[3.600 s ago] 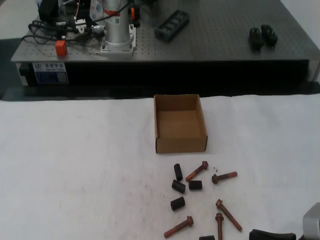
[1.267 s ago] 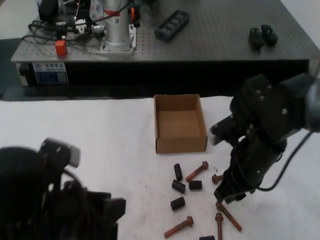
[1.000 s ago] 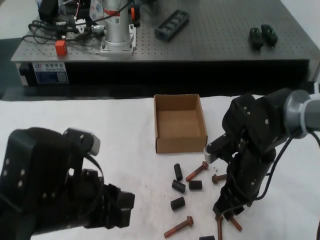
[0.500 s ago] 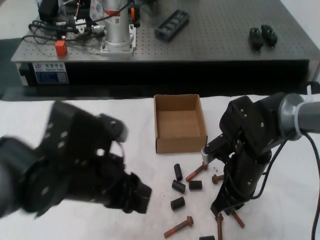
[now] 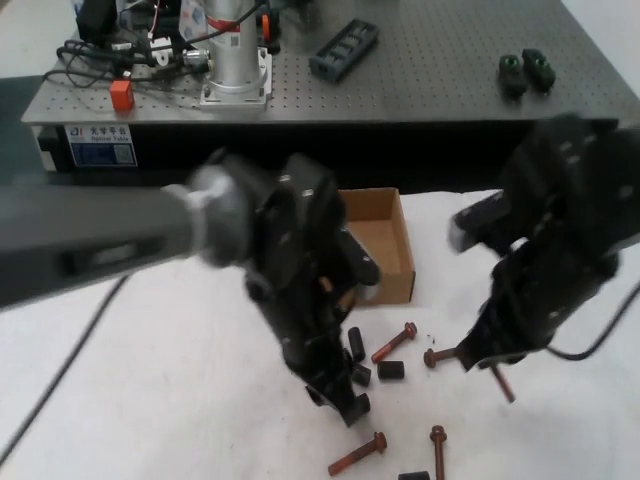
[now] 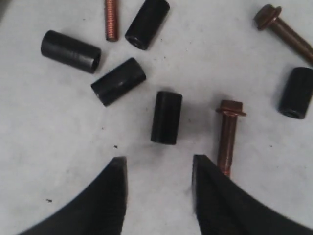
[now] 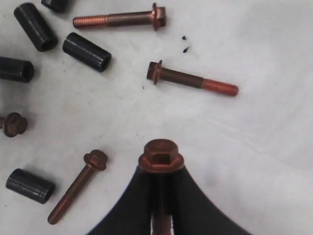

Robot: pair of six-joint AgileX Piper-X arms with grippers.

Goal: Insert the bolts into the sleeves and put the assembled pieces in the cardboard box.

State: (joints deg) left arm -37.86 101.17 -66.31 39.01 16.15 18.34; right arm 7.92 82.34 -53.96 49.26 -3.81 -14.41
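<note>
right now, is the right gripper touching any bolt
Touching. The right wrist view shows the right gripper shut on a bolt: its jaws pinch the shank, and the head sits just past the tips.

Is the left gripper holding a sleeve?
No: in the left wrist view the left gripper is open, and the black sleeve just beyond its tips lies free on the white cloth.

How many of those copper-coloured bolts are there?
5. One bolt is clamped in the right gripper; four others lie loose on the white cloth. More may be hidden.
</note>
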